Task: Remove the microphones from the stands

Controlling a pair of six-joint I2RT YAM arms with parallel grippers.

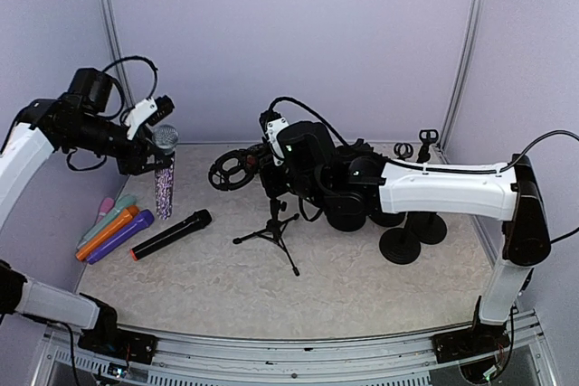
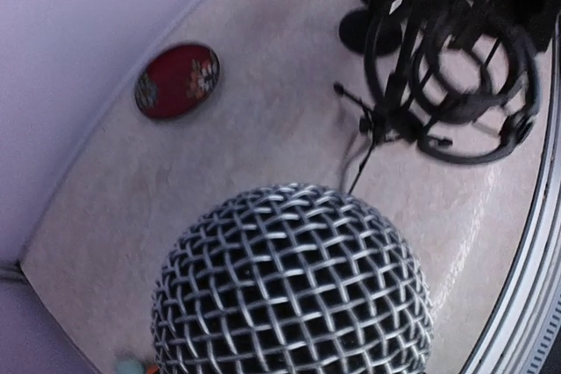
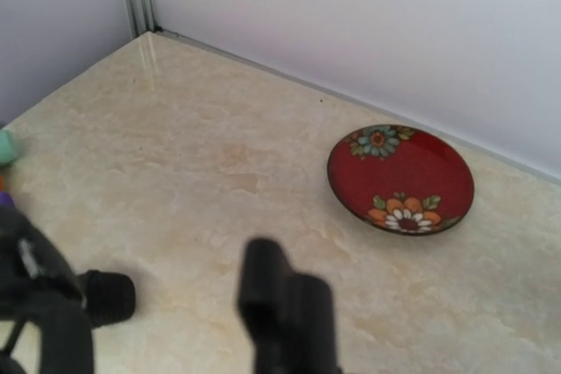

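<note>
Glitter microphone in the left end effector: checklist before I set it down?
1. Glitter microphone out of the shock mount: ok, ring empty.
2. Left end effector gripping it upright: ok.
3. Its base clear of the table: cannot tell.
4. Room to lay it down: ok, the table in front of the black microphone is free.
5. Right end effector holding the stand: cannot tell.

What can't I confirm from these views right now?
Right gripper closure: behind its own wrist from above; fingers blurred, edge-cut in right wrist view.
Whether the microphone touches the table: too small, top view.
</note>
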